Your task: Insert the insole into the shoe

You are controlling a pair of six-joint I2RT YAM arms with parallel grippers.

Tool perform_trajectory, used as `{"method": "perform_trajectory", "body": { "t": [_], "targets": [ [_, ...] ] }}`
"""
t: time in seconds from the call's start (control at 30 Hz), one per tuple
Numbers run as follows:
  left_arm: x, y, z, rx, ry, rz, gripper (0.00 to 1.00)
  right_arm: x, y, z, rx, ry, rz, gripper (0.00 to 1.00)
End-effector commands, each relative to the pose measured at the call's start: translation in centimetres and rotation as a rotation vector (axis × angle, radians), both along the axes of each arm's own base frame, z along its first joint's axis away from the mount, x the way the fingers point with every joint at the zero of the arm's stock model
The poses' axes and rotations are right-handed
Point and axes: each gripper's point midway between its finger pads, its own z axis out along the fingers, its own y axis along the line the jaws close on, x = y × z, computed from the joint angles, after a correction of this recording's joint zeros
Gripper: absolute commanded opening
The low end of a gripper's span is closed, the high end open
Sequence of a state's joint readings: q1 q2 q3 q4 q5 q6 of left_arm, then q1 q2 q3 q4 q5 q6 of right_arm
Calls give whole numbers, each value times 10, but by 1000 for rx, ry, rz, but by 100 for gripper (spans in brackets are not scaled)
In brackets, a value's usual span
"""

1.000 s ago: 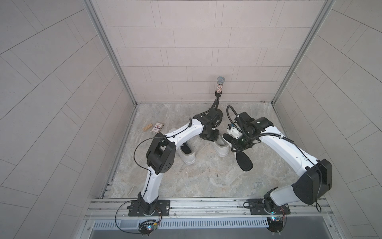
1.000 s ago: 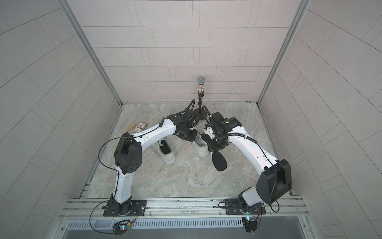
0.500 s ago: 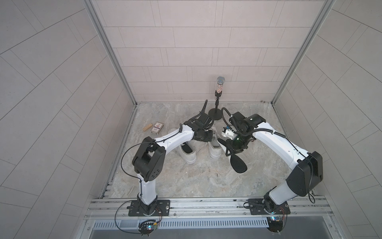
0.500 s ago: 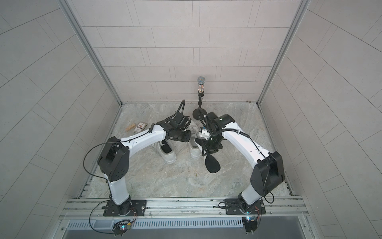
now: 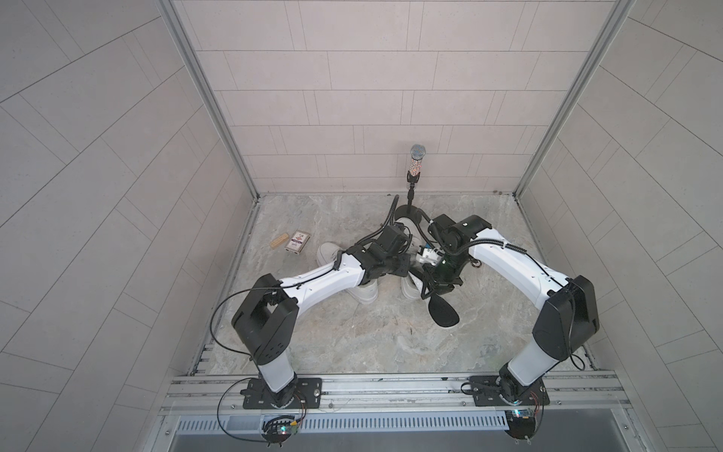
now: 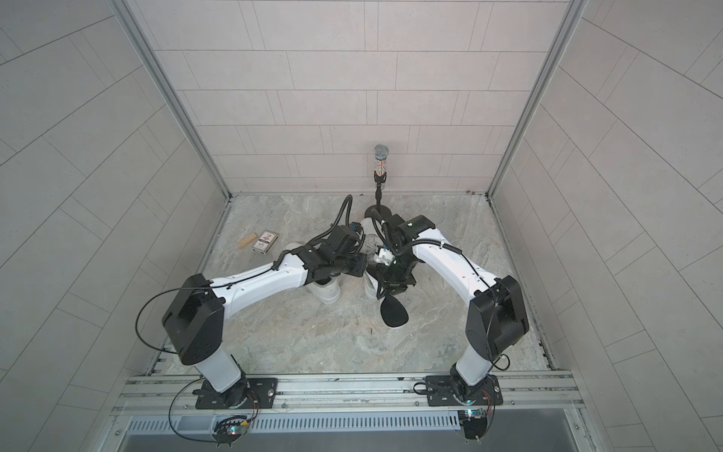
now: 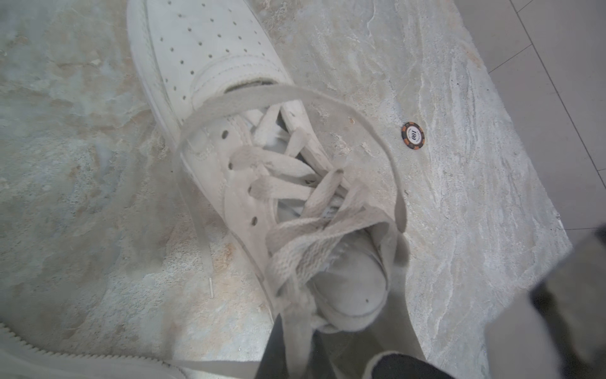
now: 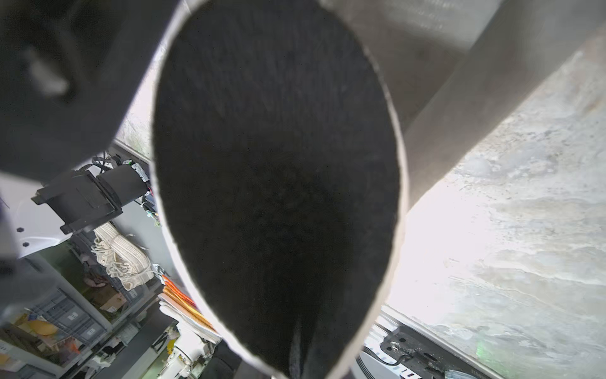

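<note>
Stone floor (image 5: 352, 336); shoe (image 5: 410, 291) and insole (image 5: 443, 313) both half-hidden

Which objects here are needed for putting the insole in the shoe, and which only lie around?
Needed: black insole, white shoe beside it.
Lying around: other shoe, microphone on stand, card box, wooden block, poker chip.

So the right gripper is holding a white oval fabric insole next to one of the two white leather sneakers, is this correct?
Not quite. The oval fabric insole is black, not white; the right wrist view shows its dark face with a pale edge. The right gripper does hold it next to a white leather sneaker.
</note>
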State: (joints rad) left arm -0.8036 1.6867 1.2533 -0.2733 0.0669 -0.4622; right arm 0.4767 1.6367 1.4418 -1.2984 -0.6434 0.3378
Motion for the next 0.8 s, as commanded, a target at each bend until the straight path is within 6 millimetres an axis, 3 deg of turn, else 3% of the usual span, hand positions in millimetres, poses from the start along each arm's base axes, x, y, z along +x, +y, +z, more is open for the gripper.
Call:
{"method": "perform_trajectory", "body": {
  "t": [0.0, 0.27, 0.53, 0.77],
  "targets": [
    [11, -14, 67, -139, -194, 22, 0, -8, -7, -3, -36, 38, -18, 21],
    [-10, -25, 77, -165, -240, -36, 0, -9, -12, -12, -71, 46, -48, 21],
    [-28, -29, 84, -212, -249, -102, 0, 6, -14, -11, -98, 11, -122, 24],
    [-43, -34, 84, -227, -242, -147, 0, 17, -5, -12, -73, -14, -162, 25]
  ]
}}
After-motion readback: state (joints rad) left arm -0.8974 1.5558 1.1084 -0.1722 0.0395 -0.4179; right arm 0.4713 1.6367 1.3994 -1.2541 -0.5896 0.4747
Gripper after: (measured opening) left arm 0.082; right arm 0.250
